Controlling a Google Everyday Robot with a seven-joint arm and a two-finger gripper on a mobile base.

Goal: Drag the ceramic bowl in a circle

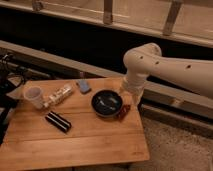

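Position: my gripper (125,98) is over the area just right of the bowl (106,103), near the far right corner of the wooden table (75,145). My white arm (150,60) comes in from beyond the right edge and bends down to that spot. Gripper state: I cannot tell whether it is open, closed or holding the rim, and I cannot confirm contact with the bowl either. The bowl is black and glossy with pale glints inside. It stands upright on the right half of the table, closer to the far edge than to the near edge. A small reddish-brown item (123,112) lies just beside the bowl, toward the right edge. A blue pad (83,86) lies near the far edge, left of the bowl and apart from it. Further left, a pale bottle (58,95) lies on its side, with a white cup (34,96) standing beside it near the far left corner. A black block (58,121) lies toward the middle of the left half, well apart from the bowl.
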